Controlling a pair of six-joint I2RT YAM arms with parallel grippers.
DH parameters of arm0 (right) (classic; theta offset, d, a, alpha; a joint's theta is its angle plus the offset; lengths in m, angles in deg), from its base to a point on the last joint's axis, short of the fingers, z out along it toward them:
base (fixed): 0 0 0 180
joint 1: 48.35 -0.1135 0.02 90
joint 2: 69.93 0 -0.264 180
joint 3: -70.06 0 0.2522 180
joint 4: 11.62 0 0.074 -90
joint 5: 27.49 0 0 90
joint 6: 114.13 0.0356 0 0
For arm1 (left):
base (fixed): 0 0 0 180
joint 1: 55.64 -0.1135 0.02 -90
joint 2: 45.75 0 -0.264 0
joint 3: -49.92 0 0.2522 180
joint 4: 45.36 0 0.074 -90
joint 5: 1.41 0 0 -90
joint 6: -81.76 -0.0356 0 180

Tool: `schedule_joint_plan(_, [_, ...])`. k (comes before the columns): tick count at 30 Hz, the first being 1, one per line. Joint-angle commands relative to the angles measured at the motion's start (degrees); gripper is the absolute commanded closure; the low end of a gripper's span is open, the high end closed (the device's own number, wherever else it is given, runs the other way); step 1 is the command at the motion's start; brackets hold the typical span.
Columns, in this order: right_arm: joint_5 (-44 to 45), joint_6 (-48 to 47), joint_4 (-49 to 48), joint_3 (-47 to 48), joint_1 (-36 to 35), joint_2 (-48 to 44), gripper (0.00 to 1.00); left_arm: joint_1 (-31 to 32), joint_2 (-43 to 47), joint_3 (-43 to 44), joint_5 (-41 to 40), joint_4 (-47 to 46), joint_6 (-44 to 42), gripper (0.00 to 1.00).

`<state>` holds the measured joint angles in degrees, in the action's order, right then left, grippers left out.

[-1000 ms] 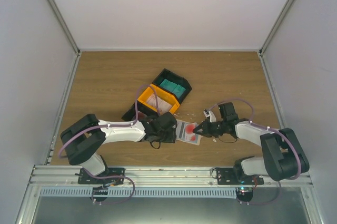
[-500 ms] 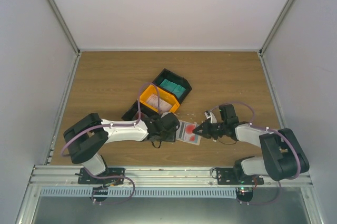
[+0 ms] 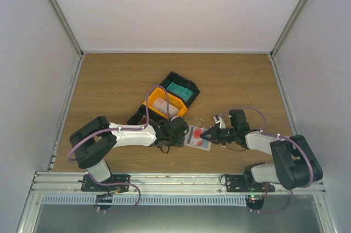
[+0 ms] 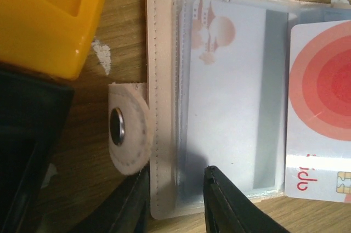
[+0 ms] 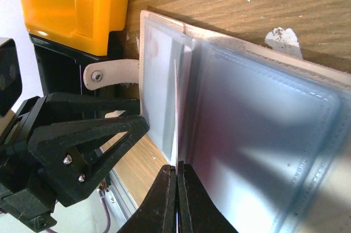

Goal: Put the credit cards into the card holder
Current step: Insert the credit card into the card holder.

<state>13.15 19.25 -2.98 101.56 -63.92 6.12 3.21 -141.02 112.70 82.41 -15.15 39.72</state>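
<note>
The beige card holder (image 3: 191,141) lies open on the table between my grippers, its pale blue-grey pockets (image 4: 230,107) facing up and its snap tab (image 4: 129,134) at the left. My left gripper (image 4: 175,175) is open. Its fingers rest on the holder's near left edge, one on each side of the seam. My right gripper (image 5: 176,166) is shut on a white credit card with red blotches (image 4: 323,96). It holds the card against the open holder (image 5: 263,112), the card's left edge over a pocket. In the top view my left gripper (image 3: 176,133) and right gripper (image 3: 205,133) flank the card (image 3: 197,132).
The joined trays stand just behind the holder. The orange tray (image 3: 156,95) holds a pale pinkish card (image 3: 164,105). The black tray (image 3: 193,87) holds teal-green cards (image 3: 178,89). Small white scraps (image 3: 213,118) lie on the wood near my right arm. The orange tray's corner (image 4: 49,19) is close to my left fingers.
My left arm has shifted slightly to the right along the holder. My right gripper has kept its hold on the red-blotched card at the holder, moving very little.
</note>
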Motion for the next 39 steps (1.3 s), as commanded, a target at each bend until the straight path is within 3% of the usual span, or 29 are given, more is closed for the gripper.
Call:
schedule_joint_plan(1, [1.29, 0.51, -1.82, -0.74, 0.59, 1.1, 1.0, 0.26, -1.98, -0.6, 3.05, -1.92, -0.58, 0.71])
schedule_joint_plan(8, [3.9, -0.29, 0.83, 0.38, 0.62, 3.96, 0.99, 0.22, -2.31, -1.16, 5.33, -3.4, -1.0, 0.74])
schedule_joint_plan(20, [13.49, -1.45, 9.18, 2.05, 0.83, -1.46, 0.98, 0.29, -2.57, -1.54, 4.96, -2.68, -0.35, 0.79])
schedule_joint_plan(39, [3.96, -6.44, 5.3, 2.84, 0.64, 7.21, 0.99, 0.29, -3.45, -0.76, 6.09, -3.94, -1.82, 0.77])
